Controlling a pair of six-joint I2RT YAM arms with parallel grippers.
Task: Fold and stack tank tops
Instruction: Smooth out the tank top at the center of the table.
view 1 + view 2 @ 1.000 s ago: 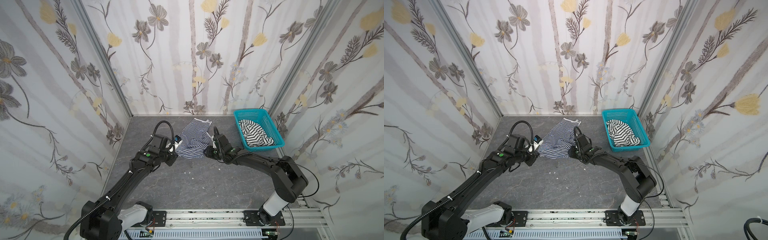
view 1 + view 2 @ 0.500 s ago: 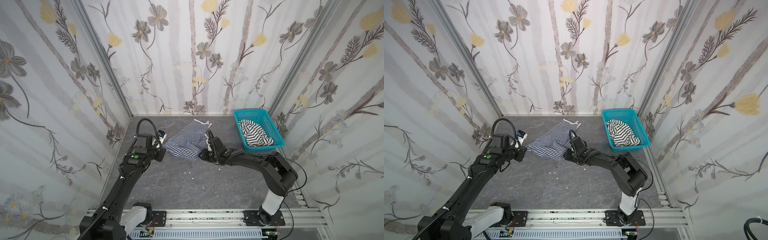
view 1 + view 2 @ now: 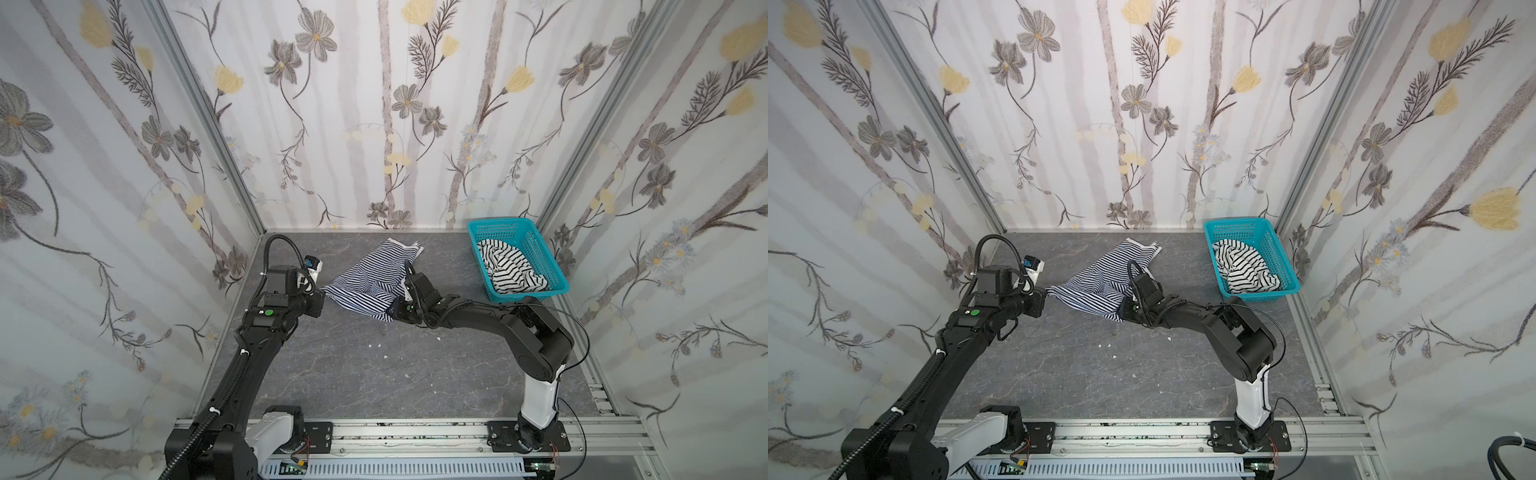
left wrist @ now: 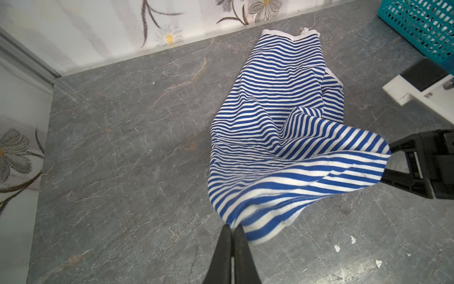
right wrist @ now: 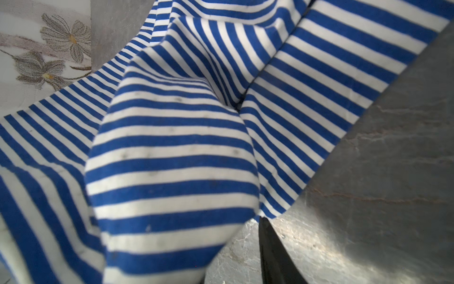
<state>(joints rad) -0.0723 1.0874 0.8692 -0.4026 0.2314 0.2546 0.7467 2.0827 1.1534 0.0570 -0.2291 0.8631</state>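
The finely navy-and-white striped tank top [image 3: 374, 276] [image 3: 1100, 286] lies rumpled on the grey table, its far end flat near the back wall. It is stretched between both grippers. My left gripper [image 3: 323, 291] [image 4: 232, 227] is shut on a corner of its hem. My right gripper [image 3: 395, 309] [image 4: 388, 162] is shut on a bunched fold at the top's other near corner. In the right wrist view the cloth [image 5: 172, 147] covers one finger; the other finger [image 5: 270, 246] shows bare. The second tank top [image 3: 509, 270], white with wide black stripes, lies crumpled in the teal basket [image 3: 536, 249].
The basket stands at the back right corner against the wall. Small white specks [image 3: 378, 345] dot the table in front of the arms. Flowered walls close in three sides. A metal rail [image 3: 415, 432] runs along the front edge.
My left gripper has pulled its corner of the top leftward, spreading the cloth wider. My right gripper has shifted left and toward the front with its fold. The basket has not moved.
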